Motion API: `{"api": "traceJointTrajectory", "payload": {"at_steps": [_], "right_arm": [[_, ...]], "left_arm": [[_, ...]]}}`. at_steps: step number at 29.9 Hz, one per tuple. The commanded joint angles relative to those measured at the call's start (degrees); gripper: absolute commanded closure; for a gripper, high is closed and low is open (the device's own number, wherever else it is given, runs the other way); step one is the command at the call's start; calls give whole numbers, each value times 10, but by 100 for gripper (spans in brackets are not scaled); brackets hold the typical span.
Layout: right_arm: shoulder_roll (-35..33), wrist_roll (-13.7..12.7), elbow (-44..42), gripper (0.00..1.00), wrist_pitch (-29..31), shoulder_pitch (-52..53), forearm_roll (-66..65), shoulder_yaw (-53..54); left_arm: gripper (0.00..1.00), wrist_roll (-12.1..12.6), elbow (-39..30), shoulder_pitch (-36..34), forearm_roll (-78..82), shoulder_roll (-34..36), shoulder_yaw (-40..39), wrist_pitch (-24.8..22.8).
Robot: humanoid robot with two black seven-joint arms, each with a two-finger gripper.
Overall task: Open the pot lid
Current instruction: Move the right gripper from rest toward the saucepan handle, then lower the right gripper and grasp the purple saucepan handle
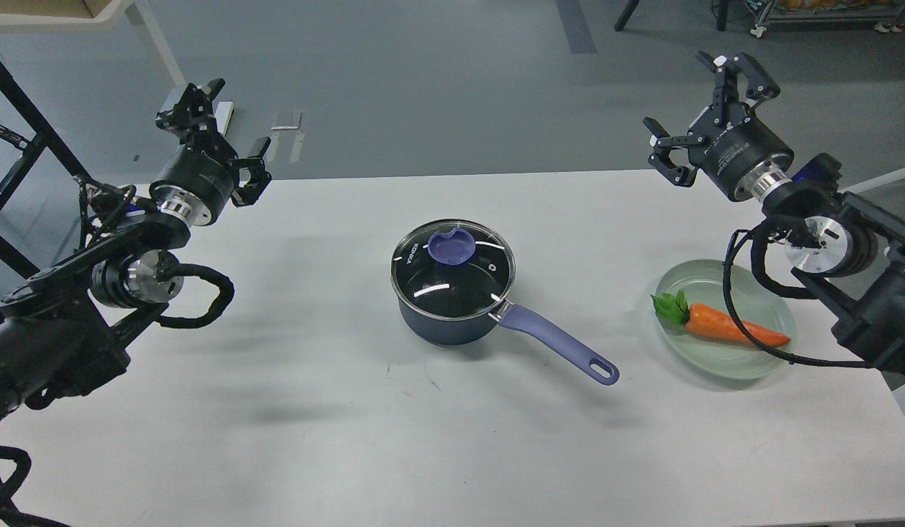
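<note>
A dark blue pot (445, 322) stands mid-table with its purple handle (562, 345) pointing front right. A glass lid (453, 269) with a purple knob (452, 246) sits closed on it. My left gripper (216, 130) is open and empty, raised at the table's far left edge, well left of the pot. My right gripper (704, 110) is open and empty, raised at the far right, well right of the pot.
A pale green plate (752, 362) holding a toy carrot (730, 327) with green leaves lies on the right, under my right arm. The white table (335, 410) ends at the back behind the pot. A black frame (28, 124) stands at far left.
</note>
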Motion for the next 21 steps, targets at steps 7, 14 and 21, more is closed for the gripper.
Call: {"api": "traceJointTrajectory", "payload": {"at_steps": [7,14,21], "right_arm": [[-110,-1,153,0,-37,103,-173,-177],[-147,-2,269,0,-46,217,-320,-357],[-128,-6,347,0,-83,307,-511,-519]], "left_arm": [[1,-2,0,1,21,0,1,-36],[1,-2,0,3,18,4,4,-32],[1,3,0,1,23,5,7,-32]]}}
